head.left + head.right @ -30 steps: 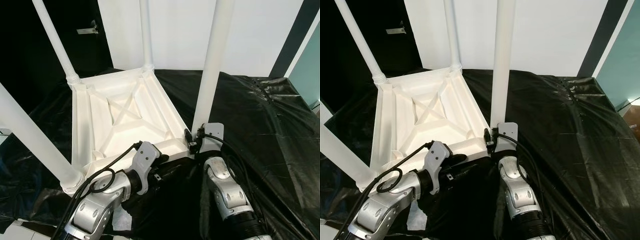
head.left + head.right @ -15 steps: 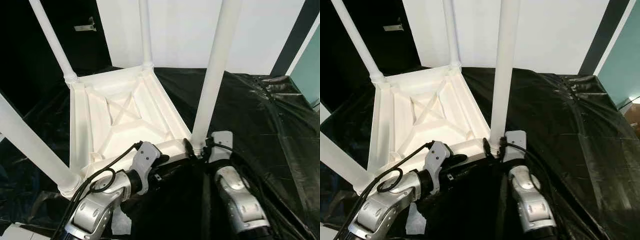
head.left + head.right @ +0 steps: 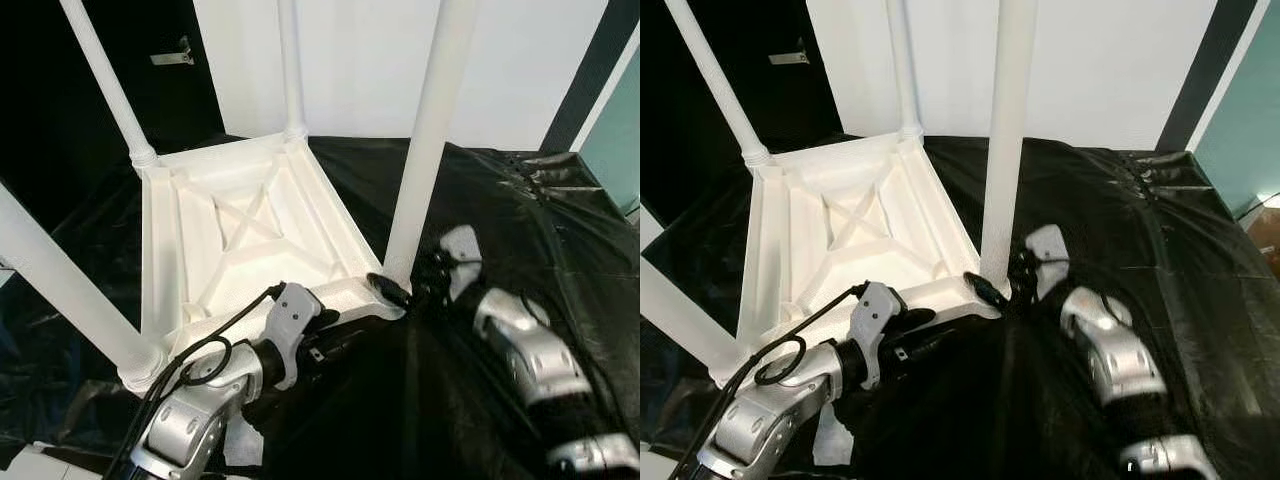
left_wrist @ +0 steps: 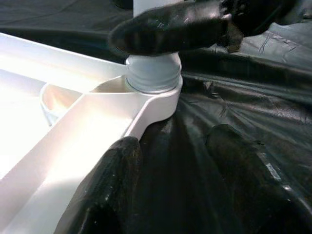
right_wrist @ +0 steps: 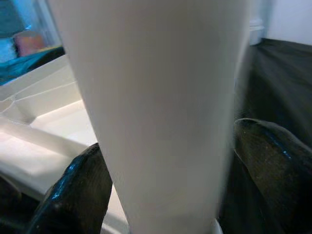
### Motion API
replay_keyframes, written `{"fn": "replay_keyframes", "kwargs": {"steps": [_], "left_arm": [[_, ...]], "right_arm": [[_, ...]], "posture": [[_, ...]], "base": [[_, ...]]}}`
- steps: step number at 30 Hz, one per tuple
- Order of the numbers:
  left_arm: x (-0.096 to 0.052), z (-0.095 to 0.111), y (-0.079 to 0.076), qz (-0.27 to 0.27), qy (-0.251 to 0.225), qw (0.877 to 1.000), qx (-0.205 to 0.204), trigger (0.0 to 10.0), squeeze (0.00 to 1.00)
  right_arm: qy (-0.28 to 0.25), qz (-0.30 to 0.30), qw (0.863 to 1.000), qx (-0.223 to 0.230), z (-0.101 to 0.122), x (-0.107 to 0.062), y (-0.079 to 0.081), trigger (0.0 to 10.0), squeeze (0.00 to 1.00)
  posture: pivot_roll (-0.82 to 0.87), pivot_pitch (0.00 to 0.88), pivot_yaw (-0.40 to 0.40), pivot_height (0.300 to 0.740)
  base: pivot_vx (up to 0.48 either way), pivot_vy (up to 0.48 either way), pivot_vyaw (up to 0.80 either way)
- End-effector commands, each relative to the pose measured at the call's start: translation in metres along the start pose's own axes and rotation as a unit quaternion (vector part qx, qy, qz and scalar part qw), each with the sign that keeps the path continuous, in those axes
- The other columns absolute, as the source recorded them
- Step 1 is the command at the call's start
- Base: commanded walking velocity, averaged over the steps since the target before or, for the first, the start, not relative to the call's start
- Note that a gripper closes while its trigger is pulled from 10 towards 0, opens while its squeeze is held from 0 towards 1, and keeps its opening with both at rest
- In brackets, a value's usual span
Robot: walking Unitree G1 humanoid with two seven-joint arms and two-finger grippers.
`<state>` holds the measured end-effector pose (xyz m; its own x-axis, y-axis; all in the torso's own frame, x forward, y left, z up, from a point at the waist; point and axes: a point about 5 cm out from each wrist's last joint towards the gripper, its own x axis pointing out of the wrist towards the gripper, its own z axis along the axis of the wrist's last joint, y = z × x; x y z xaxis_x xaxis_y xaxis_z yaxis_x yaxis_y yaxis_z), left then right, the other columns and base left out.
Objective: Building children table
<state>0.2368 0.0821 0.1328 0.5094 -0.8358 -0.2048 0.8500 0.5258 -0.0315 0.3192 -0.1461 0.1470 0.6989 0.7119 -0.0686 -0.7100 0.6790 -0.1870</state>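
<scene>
**Right gripper around the near table leg**

On the black sheet (image 3: pixel 520 210) in front of you lies the white tabletop (image 3: pixel 250 235), upside down, its legs pointing up. Your right gripper (image 3: pixel 400 290) wraps the base of the near right leg (image 3: pixel 425 150), one black finger on each side of it, pressed against it in the right wrist view. Your left gripper (image 4: pixel 170 195) sits at the tabletop's near edge; its fingers (image 4: pixel 109 190) stand apart, one against the white rim, holding nothing.

Smooth, slightly glossy white plastic table (image 3: pixel 250 235); crinkled, shiny black plastic sheet (image 3: pixel 520 215) beside the right gripper (image 3: pixel 405 290); brushed silver metal arms.
</scene>
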Motion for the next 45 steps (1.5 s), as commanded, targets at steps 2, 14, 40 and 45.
{"fn": "replay_keyframes", "kwargs": {"steps": [2,14,40,45], "left_arm": [[0.001,0.002,0.000,-0.015,-0.003,1.000,0.005,10.0,0.00],[0.001,0.002,-0.001,-0.007,-0.006,1.000,0.003,10.0,0.00],[0.001,-0.002,-0.002,-0.003,-0.002,1.000,-0.010,10.0,0.00],[0.002,-0.003,-0.003,-0.006,-0.002,1.000,-0.011,10.0,0.00]], "right_arm": [[0.025,0.047,0.999,-0.009,-0.008,0.008,0.004,8.0,0.00],[0.048,0.073,0.996,0.013,-0.023,0.004,0.007,0.0,0.00],[0.079,-0.322,0.936,0.119,-0.045,0.013,0.050,10.0,0.00],[0.048,-0.308,0.943,0.113,-0.033,0.017,0.057,10.0,0.00]], "posture": [[-0.02,0.000,0.001,0.740],[-0.01,0.000,-0.009,0.740],[-0.04,0.000,-0.010,0.740],[-0.05,0.000,-0.004,0.740]], "base": [[0.000,0.000,0.00],[0.000,0.000,0.00],[0.000,0.000,0.00],[0.000,0.000,0.00]]}}
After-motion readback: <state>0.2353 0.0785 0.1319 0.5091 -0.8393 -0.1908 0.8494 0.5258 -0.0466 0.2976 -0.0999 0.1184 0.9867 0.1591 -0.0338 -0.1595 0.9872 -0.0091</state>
